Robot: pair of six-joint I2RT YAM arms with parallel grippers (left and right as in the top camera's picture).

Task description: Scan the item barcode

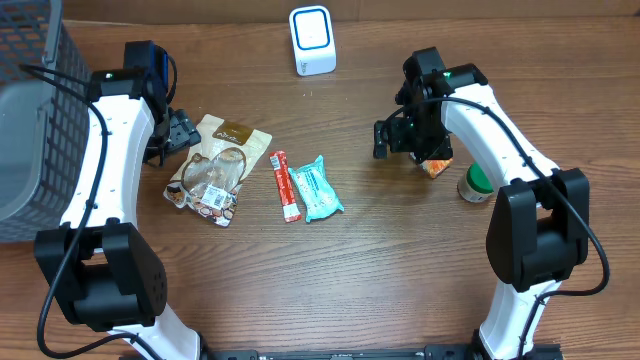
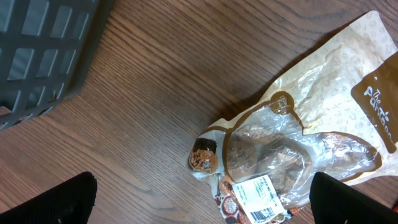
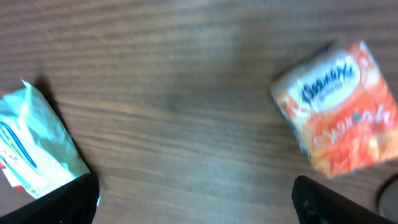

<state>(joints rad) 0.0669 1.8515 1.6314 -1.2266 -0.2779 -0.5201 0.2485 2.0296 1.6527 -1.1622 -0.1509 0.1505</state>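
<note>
On the right half of the table, the orange packet lies flat on the wood, directly under the right arm's wrist. From the right wrist camera the packet is blurred, its print unreadable, and it sits tilted to the right of centre. The right gripper hangs above it with jaws spread wide, and its two dark fingers show only at the bottom corners. It holds nothing.

Just right of the packet stands a green-lidded tub, close beside it. Whether the two touch cannot be told. The white scanner stands upright at the far edge, well apart from the packet, to its left.

Near the middle of the table a teal packet lies beside a red stick. Further left is a brown snack bag with a clear window. A white label with a barcode shows at its near end.

The left gripper hovers over that bag's left edge, jaws equally wide, with nothing between its fingers. A grey plastic basket sits at the far left edge.
</note>
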